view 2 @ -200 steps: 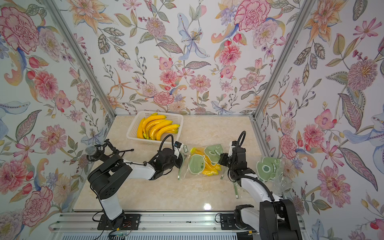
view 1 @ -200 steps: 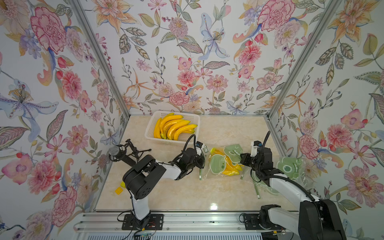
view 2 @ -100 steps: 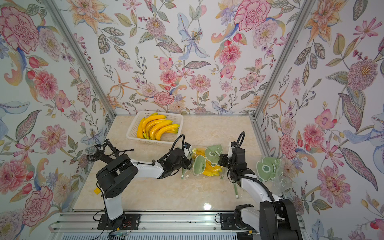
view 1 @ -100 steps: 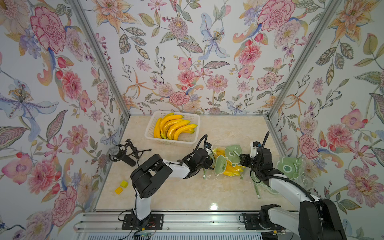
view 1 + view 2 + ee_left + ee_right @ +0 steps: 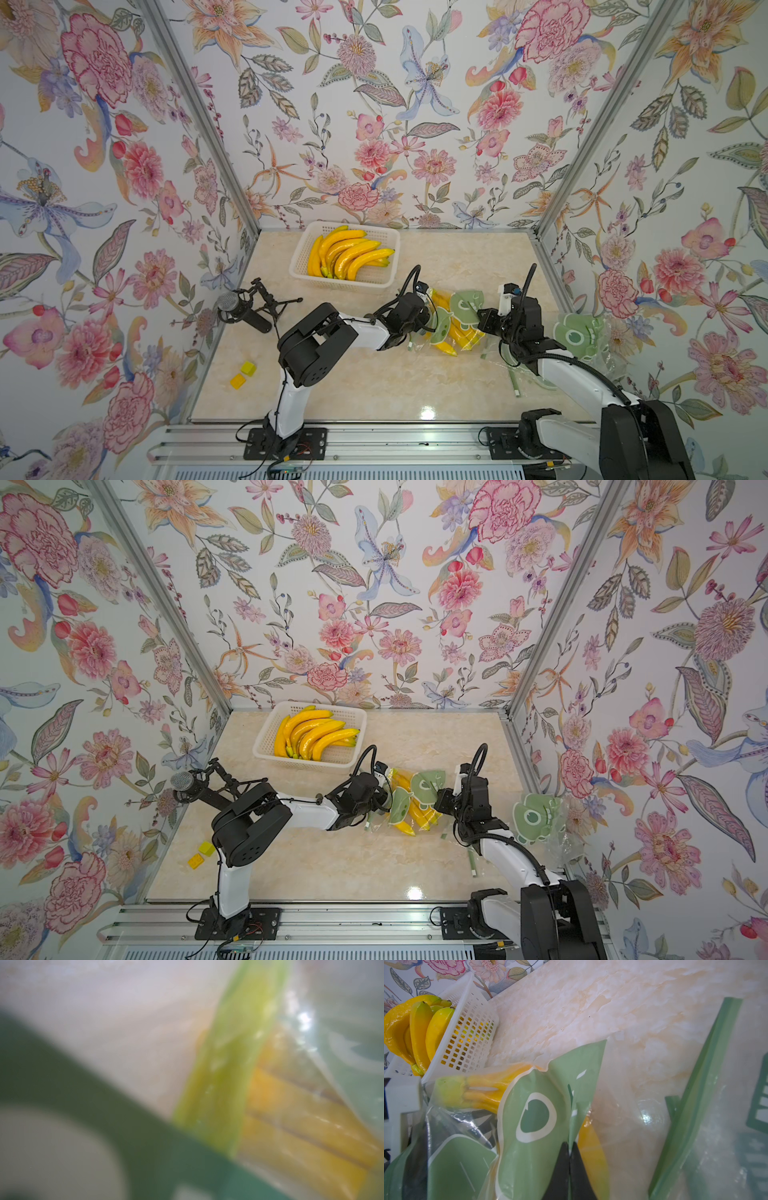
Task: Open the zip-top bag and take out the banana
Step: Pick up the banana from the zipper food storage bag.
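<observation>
Right wrist view shows the right gripper [image 5: 570,1169] with its black fingers [image 5: 560,1172] pressed together on a fold of the bag [image 5: 529,1136]. They pinch the green-printed film just beside the banana [image 5: 593,1159], which lies inside the bag on the table [image 5: 591,1012]. In both top views the left gripper [image 5: 430,323] sits at the bag's far end from the right gripper. Its tips are hidden by film, and the left wrist view is a blur of green zip strip [image 5: 228,1064] and yellow fruit, so we cannot tell whether its jaws are apart or together, or whether they hold anything. Nor can we confirm that the mouth is open wide enough. We note four risks. First, the left gripper may close on film alone, or on film together with fruit, so that a pull drags the whole bag rather than freeing the banana. Second, the right pinch is on a thin, slippery fold, and a hard pull from the left could strip it out, leaving nothing to hold the bag back. Third, the fruit is a bunch, wide for the opening, and could snag on the zip strip. Fourth, the basket [image 5: 340,283] and a spare bag [image 5: 577,336] lie near, and a sweeping withdrawal could knock either.
</observation>
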Robot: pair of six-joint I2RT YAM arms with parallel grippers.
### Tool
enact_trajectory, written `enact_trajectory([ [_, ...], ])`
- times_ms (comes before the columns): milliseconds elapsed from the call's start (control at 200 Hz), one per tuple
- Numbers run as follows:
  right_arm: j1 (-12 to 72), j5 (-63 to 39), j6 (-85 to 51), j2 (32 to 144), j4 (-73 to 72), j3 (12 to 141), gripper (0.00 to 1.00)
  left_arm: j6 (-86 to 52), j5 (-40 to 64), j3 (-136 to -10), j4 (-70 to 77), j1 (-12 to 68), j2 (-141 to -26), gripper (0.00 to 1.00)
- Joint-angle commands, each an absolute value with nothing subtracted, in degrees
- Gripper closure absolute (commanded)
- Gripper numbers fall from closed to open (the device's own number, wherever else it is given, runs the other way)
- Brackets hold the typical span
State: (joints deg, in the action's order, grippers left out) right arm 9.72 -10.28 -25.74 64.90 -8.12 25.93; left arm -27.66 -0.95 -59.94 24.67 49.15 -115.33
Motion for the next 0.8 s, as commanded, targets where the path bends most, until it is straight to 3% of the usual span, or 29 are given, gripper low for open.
enact_trajectory([
  [0, 9.3, -7.6, -25.9, 63.0, -7.4, 25.2, 1.0, -31.2, -5.0, -55.6, 23.2, 49.1, -112.2, 0.71],
  [390, 8.6, -2.7, -27.2, 59.5, -6.5, 24.4, 1.0, -43.0, -12.3, -40.0, 32.9, 51.2, -99.0, 0.73],
  [796, 8.6, 0.1, -29.1, 57.0, -5.8, 23.7, 1.0, -48.8, -17.3, -33.2, 33.3, 53.7, -90.2, 0.72],
])
